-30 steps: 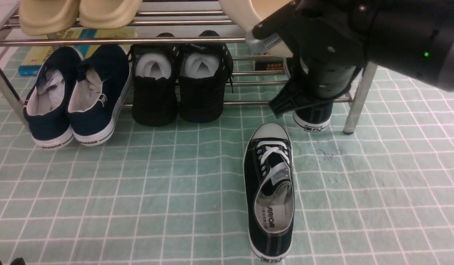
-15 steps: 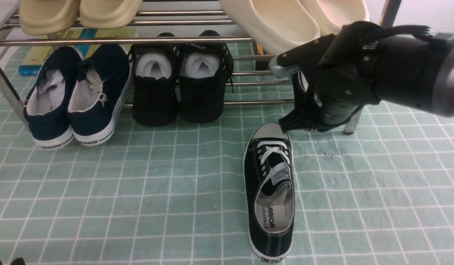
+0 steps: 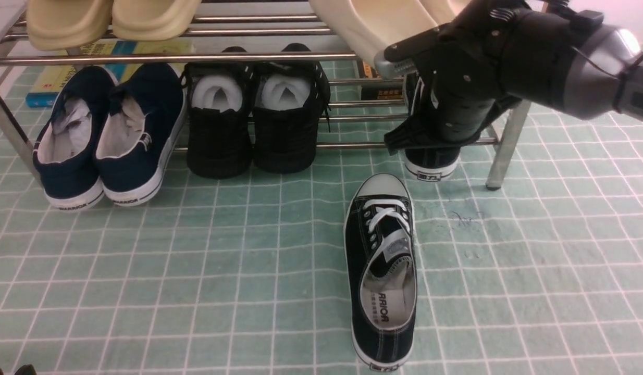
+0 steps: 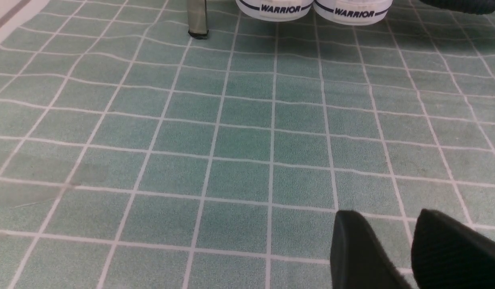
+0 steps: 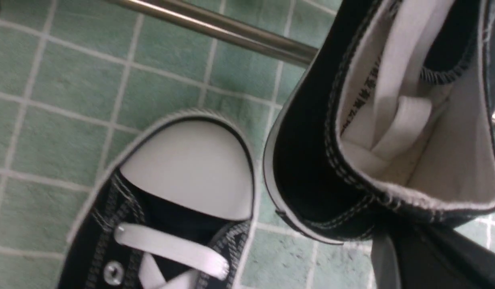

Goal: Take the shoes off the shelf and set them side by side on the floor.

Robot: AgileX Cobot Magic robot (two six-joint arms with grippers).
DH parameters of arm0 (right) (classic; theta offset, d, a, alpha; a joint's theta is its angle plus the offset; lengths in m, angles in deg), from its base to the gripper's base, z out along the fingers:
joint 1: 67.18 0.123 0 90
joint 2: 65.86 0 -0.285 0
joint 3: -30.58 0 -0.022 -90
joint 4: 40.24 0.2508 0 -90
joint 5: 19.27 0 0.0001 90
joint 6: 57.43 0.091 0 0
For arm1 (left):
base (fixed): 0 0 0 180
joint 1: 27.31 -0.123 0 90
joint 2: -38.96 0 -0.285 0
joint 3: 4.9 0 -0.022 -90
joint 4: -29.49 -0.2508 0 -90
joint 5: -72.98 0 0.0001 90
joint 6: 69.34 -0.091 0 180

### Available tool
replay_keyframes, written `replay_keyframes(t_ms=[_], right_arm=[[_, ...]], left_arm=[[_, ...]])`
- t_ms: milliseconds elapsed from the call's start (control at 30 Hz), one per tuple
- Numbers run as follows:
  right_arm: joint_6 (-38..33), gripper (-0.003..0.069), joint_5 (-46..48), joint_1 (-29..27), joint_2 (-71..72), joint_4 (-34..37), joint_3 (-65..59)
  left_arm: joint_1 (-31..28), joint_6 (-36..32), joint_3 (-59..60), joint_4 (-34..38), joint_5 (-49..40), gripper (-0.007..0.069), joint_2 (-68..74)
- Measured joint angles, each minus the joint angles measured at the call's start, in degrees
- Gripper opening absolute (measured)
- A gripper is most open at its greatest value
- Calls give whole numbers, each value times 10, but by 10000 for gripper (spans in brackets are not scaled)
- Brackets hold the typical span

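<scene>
Front view puts the first sneaker flat on the floor, in front of the shelf, with its toe cap pointing at the rack. The second sneaker hangs heel-down from the right gripper, close to the lower bar and beside the right front leg. That gripper's fingers are pressed together on the heel collar, with only a strip of canvas pinched between them. The left gripper hovers low over bare floor, fingers spread, holding nothing.

That thin pinch worries me: a quick swing could make the shoe pivot or slip out. I cannot tell whether its front end is clear of the bars or of the cream slippers above, so a pull might snag there. Its heel also hangs near the other shoe's toe cap and could land on it.
</scene>
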Motion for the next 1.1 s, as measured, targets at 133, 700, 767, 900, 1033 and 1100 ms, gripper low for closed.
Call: replay_keyframes(t_ms=[133, 700, 767, 900, 1033, 1100], right_arm=[[-2, -10, 6, 0, -10, 3, 21], [-102, 149, 148, 0, -10, 5, 92], [-105, 206, 150, 0, -10, 23, 98], [-110, 318, 130, 0, -10, 68, 110], [-123, 392, 67, 0, -13, 87, 112], [-123, 405, 42, 0, -22, 86, 112]], left_arm=[[0, 0, 0, 0, 0, 242, 0], [0, 0, 0, 0, 0, 242, 0], [0, 0, 0, 0, 0, 242, 0], [0, 0, 0, 0, 0, 242, 0], [0, 0, 0, 0, 0, 242, 0], [0, 0, 0, 0, 0, 242, 0]])
